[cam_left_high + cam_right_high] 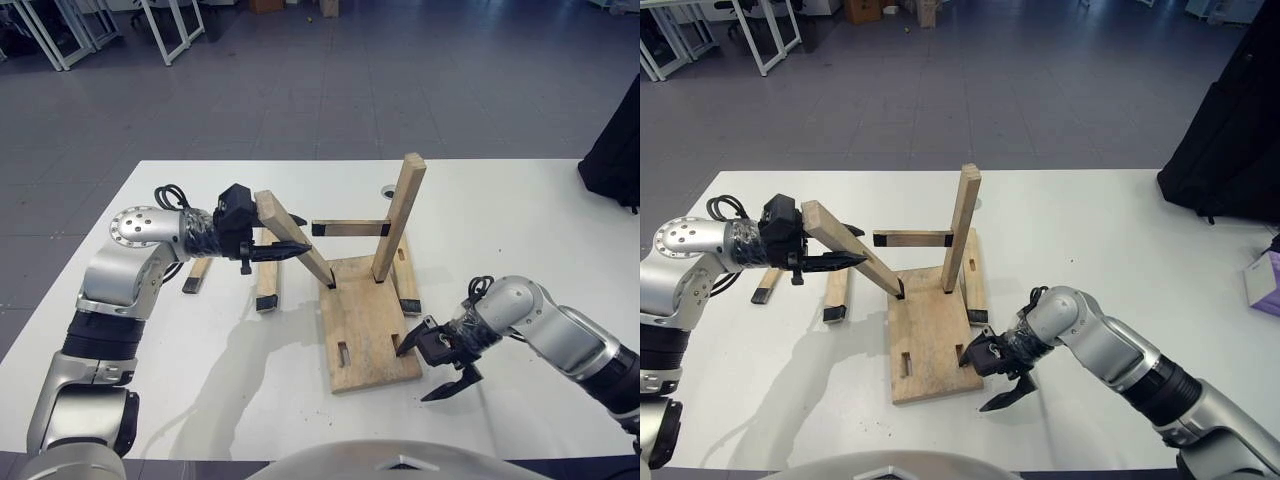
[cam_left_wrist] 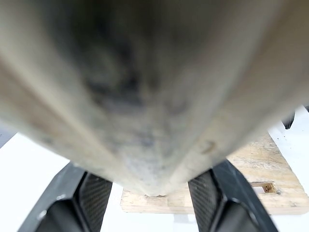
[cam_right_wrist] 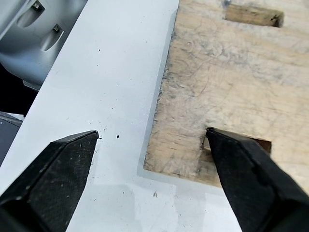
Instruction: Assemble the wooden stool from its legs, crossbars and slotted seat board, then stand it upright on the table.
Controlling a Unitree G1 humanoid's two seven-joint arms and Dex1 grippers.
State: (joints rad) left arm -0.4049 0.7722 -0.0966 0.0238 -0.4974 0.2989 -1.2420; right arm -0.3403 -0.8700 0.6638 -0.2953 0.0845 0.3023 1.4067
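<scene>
1. The stool [image 1: 365,290] is half built. We see its seat board [image 1: 362,340] lying flat on the white table [image 1: 520,220], about the middle, with slots open on its near half.
2. One leg [image 1: 400,215] stands upright in the board's far right corner. A crossbar [image 1: 350,228] sticks out sideways from it, its black-tipped end pointing toward the robot's left.
3. A second leg [image 1: 298,243] leans steeply, with its lower end at the board's far left corner. The left gripper [image 1: 855,246] is clamped on its upper part, and in the left wrist view we see its fingers [image 2: 91,203] on either side of the wood.
4. The right gripper [image 1: 411,375] is spread open at the board's near right corner. One finger [image 3: 246,164] rests at the slot there and the other finger [image 3: 53,179] is over the bare table beside the edge.
5. Around the work, a loose piece [image 1: 408,285] lies just beside the board's right edge behind the upright leg. Two more loose pieces [image 1: 267,287] [image 1: 198,273] lie left of the board, under the left arm.
6. We also see a round hole [image 1: 389,188] in the table behind the stool, black fabric [image 1: 615,150] at the right edge and a purple box [image 1: 1265,280]. Any print on the box is too small for us to read.
</scene>
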